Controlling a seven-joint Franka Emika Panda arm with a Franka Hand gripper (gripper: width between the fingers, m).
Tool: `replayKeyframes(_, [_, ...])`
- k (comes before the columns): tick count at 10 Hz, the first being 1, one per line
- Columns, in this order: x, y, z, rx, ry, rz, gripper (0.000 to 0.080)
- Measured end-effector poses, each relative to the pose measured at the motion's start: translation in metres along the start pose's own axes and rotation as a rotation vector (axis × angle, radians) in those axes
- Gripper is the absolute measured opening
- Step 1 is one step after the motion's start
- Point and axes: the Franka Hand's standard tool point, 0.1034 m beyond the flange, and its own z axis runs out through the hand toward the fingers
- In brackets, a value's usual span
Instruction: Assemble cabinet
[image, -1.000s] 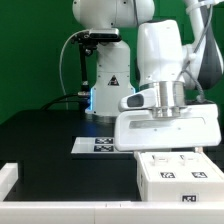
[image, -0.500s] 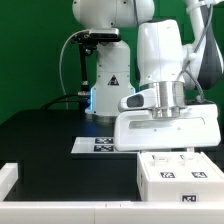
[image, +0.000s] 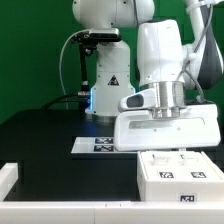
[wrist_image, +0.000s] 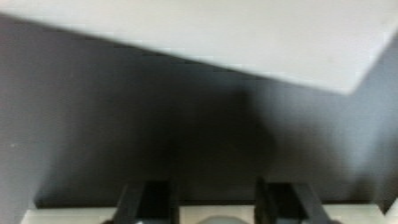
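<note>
Green backdrop, black counter (image: 40, 140), and the end effector (wrist_image: 214, 200) hangs just over the cabinet (image: 182, 172) at the exterior view's lower right. Its fingers show a gap with something pale between them, but I can't tell if it's gripped. The danger is an off-centre pinch tilting or skidding the cabinet.

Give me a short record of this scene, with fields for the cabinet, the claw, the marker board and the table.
cabinet: white box body, tags on its near face, at the exterior view's lower right
claw: right above the cabinet in the exterior view, tips hidden there; fingers stand apart in the wrist view; whether it grips anything cannot be told
marker board: flat on the table
table: black
</note>
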Motion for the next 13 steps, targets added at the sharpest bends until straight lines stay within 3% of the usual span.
replayKeyframes(3, [0.014, -0.022, -0.035, 0.036, -0.118, 0.124, 0.0199])
replayKeyframes(4, [0.017, -0.025, -0.039, 0.039, -0.128, 0.139, 0.0096])
replayKeyframes(5, [0.014, -0.022, -0.035, 0.033, -0.126, 0.131, 0.0027])
replayKeyframes(7, [0.012, -0.023, -0.035, 0.035, -0.139, 0.126, 0.0007])
replayKeyframes(8, [0.013, -0.023, -0.04, 0.04, -0.165, 0.113, 0.0002])
replayKeyframes(11, [0.027, -0.013, -0.075, 0.056, -0.256, 0.083, 0.0001])
replayKeyframes(12, [0.037, -0.015, -0.08, 0.056, -0.27, 0.114, 0.0001])
replayKeyframes(13, [0.037, -0.018, -0.078, 0.054, -0.274, 0.136, 0.0001])
